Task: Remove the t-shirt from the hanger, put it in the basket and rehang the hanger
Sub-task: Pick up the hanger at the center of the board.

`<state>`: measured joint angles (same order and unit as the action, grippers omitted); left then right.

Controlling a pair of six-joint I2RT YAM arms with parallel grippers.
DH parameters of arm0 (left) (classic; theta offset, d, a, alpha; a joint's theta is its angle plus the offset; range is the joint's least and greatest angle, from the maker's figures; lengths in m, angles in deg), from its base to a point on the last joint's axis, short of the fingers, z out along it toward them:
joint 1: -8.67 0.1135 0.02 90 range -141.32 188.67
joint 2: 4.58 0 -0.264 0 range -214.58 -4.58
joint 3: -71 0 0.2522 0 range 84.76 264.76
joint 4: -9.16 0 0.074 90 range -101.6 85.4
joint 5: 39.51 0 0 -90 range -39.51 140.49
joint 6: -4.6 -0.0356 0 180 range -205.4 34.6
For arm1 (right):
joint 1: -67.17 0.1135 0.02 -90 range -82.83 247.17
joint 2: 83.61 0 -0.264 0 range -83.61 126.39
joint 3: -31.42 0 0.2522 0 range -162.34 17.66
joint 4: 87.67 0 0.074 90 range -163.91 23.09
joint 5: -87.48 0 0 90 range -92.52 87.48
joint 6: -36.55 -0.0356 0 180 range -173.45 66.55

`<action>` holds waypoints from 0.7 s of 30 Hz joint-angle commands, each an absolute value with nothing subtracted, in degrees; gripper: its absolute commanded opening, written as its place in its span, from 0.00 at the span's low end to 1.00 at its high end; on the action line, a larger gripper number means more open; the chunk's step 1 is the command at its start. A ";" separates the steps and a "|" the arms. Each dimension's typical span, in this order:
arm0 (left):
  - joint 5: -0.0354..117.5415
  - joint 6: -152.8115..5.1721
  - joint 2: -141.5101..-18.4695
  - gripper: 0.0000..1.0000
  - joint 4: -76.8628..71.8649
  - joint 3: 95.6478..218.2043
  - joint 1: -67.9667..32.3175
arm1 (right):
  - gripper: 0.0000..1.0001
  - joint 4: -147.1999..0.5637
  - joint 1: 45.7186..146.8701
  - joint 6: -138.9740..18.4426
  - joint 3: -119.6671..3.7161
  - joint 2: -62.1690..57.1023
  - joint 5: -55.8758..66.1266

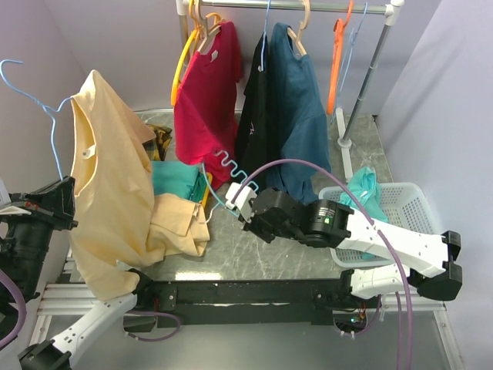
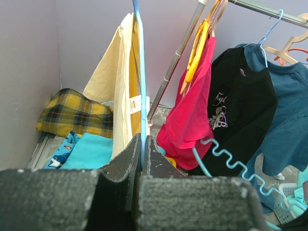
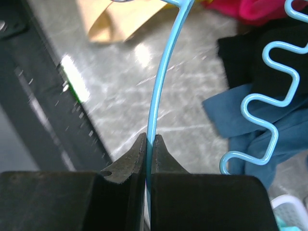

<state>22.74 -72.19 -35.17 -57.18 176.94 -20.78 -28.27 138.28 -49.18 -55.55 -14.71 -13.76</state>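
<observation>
Two claws grip two blue hangers, a cream shirt draped on one.
At far left, the left claw is clenched on that hanger's wire below the hook. The shirt hangs just beside it, above the left side of the tabletop, with its hem low near the arm base. To the right, the other hanger's wavy stretch leads to the right claw, pinched tight on the wire. A white basket sits at far right.

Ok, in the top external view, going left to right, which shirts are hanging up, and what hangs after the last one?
cream t-shirt → red t-shirt → black t-shirt → teal-blue t-shirt → orange hanger, which carries no garment.
</observation>
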 commanded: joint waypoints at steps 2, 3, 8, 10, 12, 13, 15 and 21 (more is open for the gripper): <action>24.04 -71.51 -34.73 0.01 -51.80 177.57 -20.68 | 0.00 -18.46 138.71 -51.69 -58.28 -13.66 -6.39; 24.12 -71.43 -34.64 0.01 -51.71 177.40 -20.77 | 0.00 -18.54 138.62 -51.78 -56.80 -13.39 -5.43; 24.30 -70.99 -34.47 0.01 -51.54 176.61 -20.77 | 0.00 -20.12 140.90 -52.75 -55.73 -14.35 -1.30; 24.39 -70.90 -34.47 0.01 -51.45 176.43 -20.77 | 0.00 -19.60 141.61 -53.27 -57.04 -15.41 -0.94; 24.39 -70.90 -34.64 0.01 -51.45 176.34 -20.77 | 0.00 -18.55 142.31 -53.36 -58.63 -16.64 -1.11; 24.30 -70.90 -34.64 0.01 -51.45 176.25 -20.68 | 0.00 -18.02 142.57 -55.10 -59.24 -17.08 -0.85; 24.21 -70.90 -34.64 0.01 -51.54 176.25 -20.77 | 0.00 -15.21 142.58 -56.52 -61.44 -18.66 -1.28; 24.12 -70.72 -34.20 0.01 -51.45 175.90 -20.68 | 0.00 -15.54 142.67 -59.95 -66.45 -25.51 -4.08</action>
